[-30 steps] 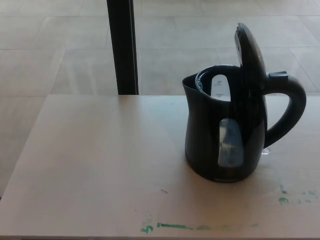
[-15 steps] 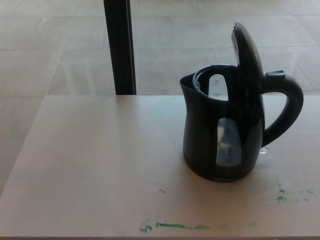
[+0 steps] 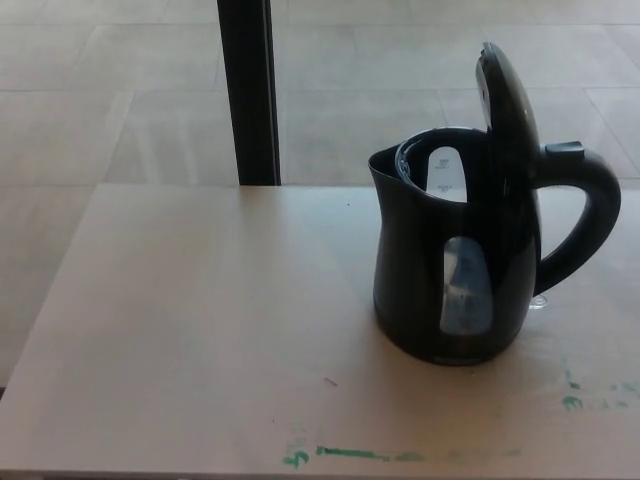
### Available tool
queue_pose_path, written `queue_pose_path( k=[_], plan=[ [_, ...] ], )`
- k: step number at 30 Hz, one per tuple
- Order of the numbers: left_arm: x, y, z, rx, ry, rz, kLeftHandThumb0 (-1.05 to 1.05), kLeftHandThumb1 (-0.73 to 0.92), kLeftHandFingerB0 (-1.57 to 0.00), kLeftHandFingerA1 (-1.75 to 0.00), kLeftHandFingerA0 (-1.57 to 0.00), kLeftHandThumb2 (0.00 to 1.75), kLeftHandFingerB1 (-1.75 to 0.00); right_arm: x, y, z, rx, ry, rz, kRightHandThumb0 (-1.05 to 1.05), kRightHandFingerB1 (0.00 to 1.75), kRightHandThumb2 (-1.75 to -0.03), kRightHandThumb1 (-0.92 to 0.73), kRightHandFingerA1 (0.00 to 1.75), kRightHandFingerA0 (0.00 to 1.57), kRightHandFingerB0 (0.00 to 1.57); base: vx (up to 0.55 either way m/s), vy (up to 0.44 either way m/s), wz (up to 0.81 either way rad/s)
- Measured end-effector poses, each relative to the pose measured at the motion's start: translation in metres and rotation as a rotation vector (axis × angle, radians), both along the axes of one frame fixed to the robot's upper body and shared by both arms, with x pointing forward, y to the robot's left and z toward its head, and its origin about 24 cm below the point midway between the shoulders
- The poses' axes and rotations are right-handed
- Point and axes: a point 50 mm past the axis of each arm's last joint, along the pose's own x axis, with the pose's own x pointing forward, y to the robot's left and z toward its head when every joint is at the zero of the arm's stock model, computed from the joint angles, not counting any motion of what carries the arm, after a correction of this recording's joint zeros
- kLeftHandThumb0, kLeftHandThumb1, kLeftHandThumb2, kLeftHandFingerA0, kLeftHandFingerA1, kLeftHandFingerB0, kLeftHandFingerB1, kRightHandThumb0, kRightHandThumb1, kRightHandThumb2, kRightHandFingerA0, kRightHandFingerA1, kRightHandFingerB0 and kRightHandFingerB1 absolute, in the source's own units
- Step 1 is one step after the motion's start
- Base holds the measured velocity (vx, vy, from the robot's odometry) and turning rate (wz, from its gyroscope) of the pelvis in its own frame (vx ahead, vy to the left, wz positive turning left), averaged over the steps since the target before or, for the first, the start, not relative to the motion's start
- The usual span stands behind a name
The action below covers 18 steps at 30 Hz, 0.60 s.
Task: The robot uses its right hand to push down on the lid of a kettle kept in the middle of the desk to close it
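Note:
A black electric kettle [image 3: 415, 280] stands upright on the pale wooden desk [image 3: 200, 320], right of centre. Its lid [image 3: 508, 110] is swung up, nearly vertical, above the handle [image 3: 590, 215] on the right side. The spout faces left and the open mouth shows the inside. A clear water window sits on its front. Neither robot hand shows in the head view.
A black vertical post [image 3: 250, 92] rises behind the desk's far edge, left of the kettle. Green paint marks [image 3: 355, 455] run along the desk's near edge. Tiled floor lies beyond the desk.
The whole picture shifted slightly, first left, then right and a little up; that is camera motion. The kettle and its lid stand as before.

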Motion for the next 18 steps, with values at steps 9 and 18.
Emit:
queue_pose_path(
  k=[9,18],
  plan=[
    [0.001,0.000,0.000,-0.003,-0.003,0.004,-0.67,0.73,-0.34,-0.50,-0.44,0.62,-0.35,0.047,0.048,0.021,-0.156,0.014,0.114,-0.83,0.28,-0.67,-0.88,0.37,0.21,0.17,0.00,0.000,0.00],
    [0.001,0.002,0.002,-0.002,-0.006,-0.002,-0.67,0.72,-0.34,-0.51,-0.47,0.62,-0.35,0.073,0.102,0.032,-0.262,0.004,0.260,-0.78,0.28,-0.66,-0.83,0.40,0.19,0.19,0.00,0.000,0.00]
  ],
)
